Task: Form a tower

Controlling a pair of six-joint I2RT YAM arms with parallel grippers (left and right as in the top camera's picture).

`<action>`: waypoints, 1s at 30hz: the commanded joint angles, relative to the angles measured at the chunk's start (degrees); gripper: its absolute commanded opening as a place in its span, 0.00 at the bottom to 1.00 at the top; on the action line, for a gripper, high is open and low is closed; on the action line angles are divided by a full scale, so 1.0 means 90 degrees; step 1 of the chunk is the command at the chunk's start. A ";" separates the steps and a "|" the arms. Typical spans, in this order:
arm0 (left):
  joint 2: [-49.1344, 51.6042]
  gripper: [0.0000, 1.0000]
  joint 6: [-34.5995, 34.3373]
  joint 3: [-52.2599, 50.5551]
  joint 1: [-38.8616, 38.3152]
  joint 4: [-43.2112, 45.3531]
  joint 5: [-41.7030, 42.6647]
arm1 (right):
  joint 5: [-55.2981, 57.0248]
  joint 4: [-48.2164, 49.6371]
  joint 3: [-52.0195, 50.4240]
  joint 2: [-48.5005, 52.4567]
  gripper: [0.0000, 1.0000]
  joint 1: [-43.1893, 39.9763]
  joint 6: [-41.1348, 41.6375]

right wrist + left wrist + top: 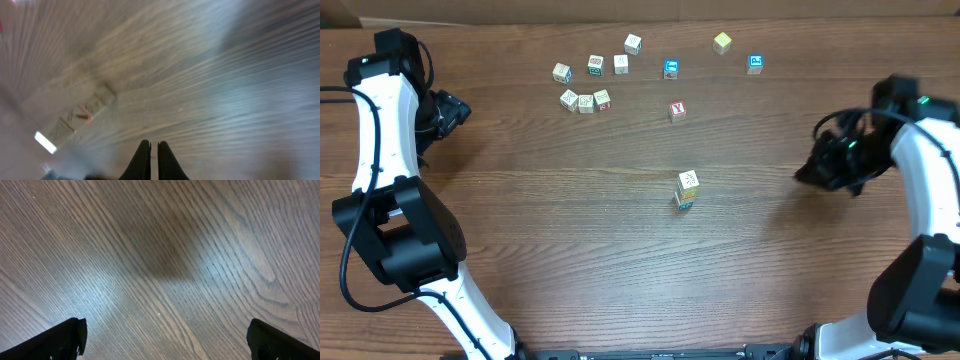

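Observation:
The tower [686, 190] is a slim stack of small pale cubes at the middle of the table, seen from above. In the blurred right wrist view the tower [82, 112] is a pale tilted column with red marks at the left. My right gripper [154, 146] is shut with nothing between its fingers, and stands right of the tower [802, 175], well apart from it. My left gripper [165, 340] is open over bare wood, far left of the table [460, 110].
Loose cubes lie along the back: a pale cluster [585, 100], a red-lettered cube [677, 111], two blue-faced ones [671, 69] [755, 64] and a yellow-green one [722, 42]. The wooden table [570, 250] runs to the front edge.

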 commanded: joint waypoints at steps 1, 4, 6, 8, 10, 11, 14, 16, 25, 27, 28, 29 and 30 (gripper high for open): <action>0.0019 1.00 0.0051 0.0085 -0.0041 0.0002 -0.0017 | -0.1132 0.0386 -0.0950 -0.0034 0.04 0.0333 -0.0175; 0.0019 1.00 0.0051 0.0085 -0.0041 0.0002 -0.0017 | -0.1583 0.0835 -0.1744 -0.0036 0.04 0.0624 -0.0129; 0.0019 1.00 0.0051 0.0085 -0.0041 0.0002 -0.0017 | -0.1916 0.1231 -0.2222 -0.0036 0.04 0.0738 0.0141; 0.0019 0.99 0.0051 0.0085 -0.0041 0.0002 -0.0017 | -0.2178 0.1768 -0.2659 -0.0036 0.04 0.0780 0.0510; 0.0019 0.99 0.0051 0.0085 -0.0041 0.0002 -0.0017 | -0.2285 0.2368 -0.3079 -0.0036 0.04 0.0804 0.0908; 0.0019 1.00 0.0051 0.0085 -0.0039 0.0002 -0.0017 | -0.2285 0.2691 -0.3274 -0.0036 0.04 0.0804 0.1090; 0.0019 0.99 0.0051 0.0085 -0.0039 0.0002 -0.0017 | -0.2283 0.3458 -0.3614 -0.0036 0.04 0.0804 0.1384; 0.0019 0.99 0.0051 0.0085 -0.0041 0.0002 -0.0017 | -0.2276 0.3905 -0.3711 -0.0036 0.04 0.0804 0.1384; 0.0019 0.99 0.0051 0.0085 -0.0039 0.0002 -0.0017 | -0.1681 0.5340 -0.3718 -0.0036 0.04 0.0826 0.2438; 0.0019 0.99 0.0051 0.0085 -0.0041 0.0002 -0.0017 | -0.1642 0.5496 -0.3718 -0.0036 0.04 0.0840 0.2543; 0.0019 1.00 0.0051 0.0085 -0.0041 0.0002 -0.0017 | -0.1625 0.5559 -0.3718 -0.0036 0.04 0.0850 0.2545; 0.0019 1.00 0.0051 0.0085 -0.0041 0.0002 -0.0017 | -0.1625 0.5637 -0.3718 -0.0036 0.04 0.0867 0.2545; 0.0019 1.00 0.0051 0.0085 -0.0041 0.0002 -0.0017 | -0.1622 0.5705 -0.3718 -0.0036 0.04 0.0901 0.2548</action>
